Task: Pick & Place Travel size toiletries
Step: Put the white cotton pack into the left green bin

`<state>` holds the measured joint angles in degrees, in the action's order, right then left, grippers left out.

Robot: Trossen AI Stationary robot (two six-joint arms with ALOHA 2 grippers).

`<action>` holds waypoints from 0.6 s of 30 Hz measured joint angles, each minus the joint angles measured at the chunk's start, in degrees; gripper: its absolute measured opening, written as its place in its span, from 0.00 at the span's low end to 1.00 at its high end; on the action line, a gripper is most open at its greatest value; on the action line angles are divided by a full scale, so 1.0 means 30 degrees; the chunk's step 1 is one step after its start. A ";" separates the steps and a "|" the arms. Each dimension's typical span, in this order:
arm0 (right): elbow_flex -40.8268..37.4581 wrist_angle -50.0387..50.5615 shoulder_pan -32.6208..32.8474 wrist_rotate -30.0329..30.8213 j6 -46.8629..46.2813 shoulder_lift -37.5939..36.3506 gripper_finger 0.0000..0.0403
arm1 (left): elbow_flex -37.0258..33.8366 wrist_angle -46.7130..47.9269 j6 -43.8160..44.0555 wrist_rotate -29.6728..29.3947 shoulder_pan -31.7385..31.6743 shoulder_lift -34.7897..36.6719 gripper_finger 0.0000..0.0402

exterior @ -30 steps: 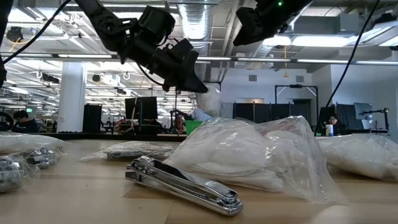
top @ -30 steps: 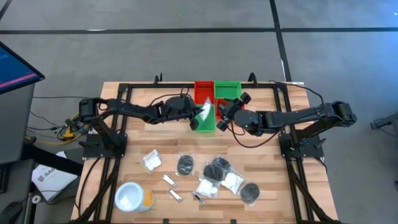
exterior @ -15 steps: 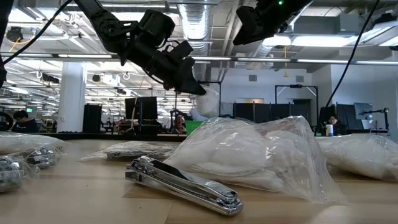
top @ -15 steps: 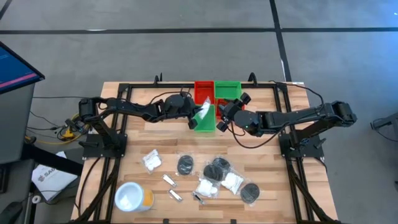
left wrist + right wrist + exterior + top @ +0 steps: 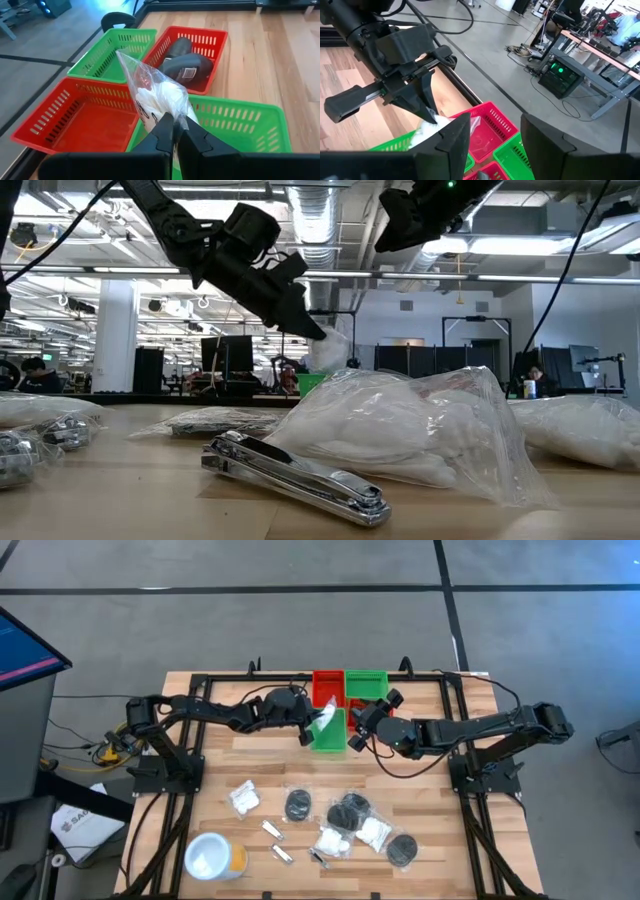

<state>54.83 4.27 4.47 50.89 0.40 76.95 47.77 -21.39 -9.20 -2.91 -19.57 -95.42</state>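
Observation:
My left gripper [image 5: 175, 135] is shut on a white plastic-wrapped packet [image 5: 159, 97] and hangs over the near green bin [image 5: 328, 732]; the low view shows the packet [image 5: 328, 350] at its fingertips [image 5: 308, 328]. My right gripper [image 5: 495, 140] is open and touches nothing; it hovers by the bins [image 5: 362, 720], right of the packet. More packets [image 5: 245, 798], black discs [image 5: 298, 805] and silver pieces [image 5: 272, 831] lie flat on the table's near half. Dark rounded items [image 5: 187, 62] lie in a red bin. My left gripper pinches the packet between its two fingers at the end of the wrap nearest the fingers [image 5: 167, 116]. The fingers slant downward from the table's left. The packet is lifted clear above the green bin [image 5: 240, 125] and sticks out beyond the fingertips, its clear wrap flaring out.
Four bins stand in a block at the table's far middle: two red [image 5: 85, 117] [image 5: 200, 42], two green [image 5: 112, 52]. A white tub with an orange side [image 5: 210, 857] stands at the near left. A metal nail clipper [image 5: 290, 475] lies close to the low camera.
My left gripper has sunk a little toward the green bin, still shut, carrying the packet lower with it. My right gripper has kept still.

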 joint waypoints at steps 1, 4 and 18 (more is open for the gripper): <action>0.0000 0.0000 -0.0001 -0.0004 0.0000 0.0000 0.41 | 0.0000 0.0000 -0.0131 0.0288 -0.0050 0.0000 0.00; 0.0000 0.0000 -0.0001 0.0000 0.0000 0.0000 0.40 | 0.0000 -0.0007 -0.0784 0.1047 -0.0201 0.0000 0.00; 0.0000 0.0008 0.0013 -0.0007 -0.0138 0.0000 0.39 | 0.0000 -0.0301 -0.0848 0.1694 -0.0906 -0.1371 0.01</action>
<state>54.83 4.30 4.51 50.87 -0.01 76.95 47.77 -22.29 -11.75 2.17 -22.28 -99.53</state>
